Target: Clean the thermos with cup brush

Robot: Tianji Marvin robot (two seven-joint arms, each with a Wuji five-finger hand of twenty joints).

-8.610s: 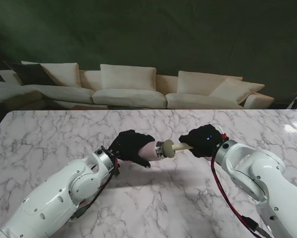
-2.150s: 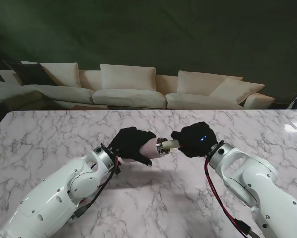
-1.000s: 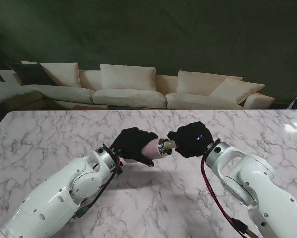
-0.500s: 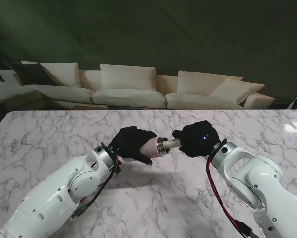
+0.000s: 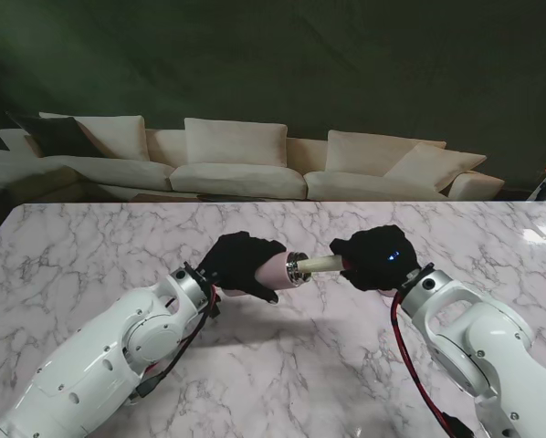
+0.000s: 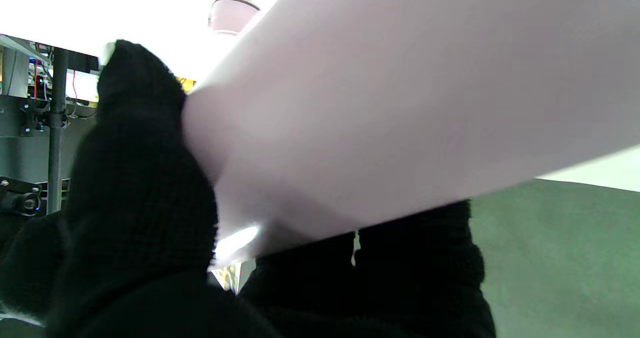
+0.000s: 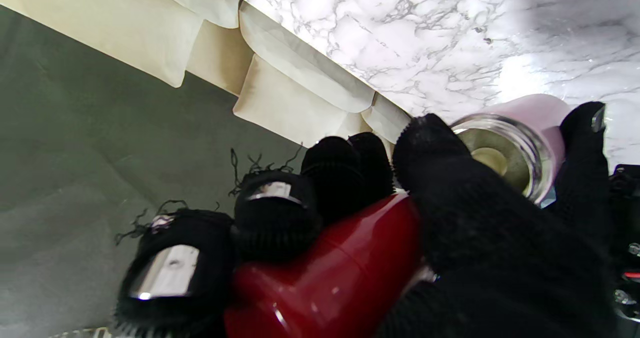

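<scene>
Stand view: my left hand (image 5: 241,265) holds the pale pink metal thermos (image 5: 275,272) sideways; my right hand (image 5: 375,257) grips the cream foam cup brush (image 5: 322,265), red handle. Pulling crooked could jam it.

Pink thermos (image 5: 271,271), red-handled cup brush (image 7: 330,273), white grey-veined marble table (image 5: 90,246).

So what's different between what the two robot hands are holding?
The left robot hand holds a pale pink thermos, fat and lying sideways with its steel mouth open; the right robot hand holds a cup brush, thin and cream-coloured with a red handle. The thermos is the container; the cup brush pokes into its mouth. Both are held off the table, in line.
</scene>
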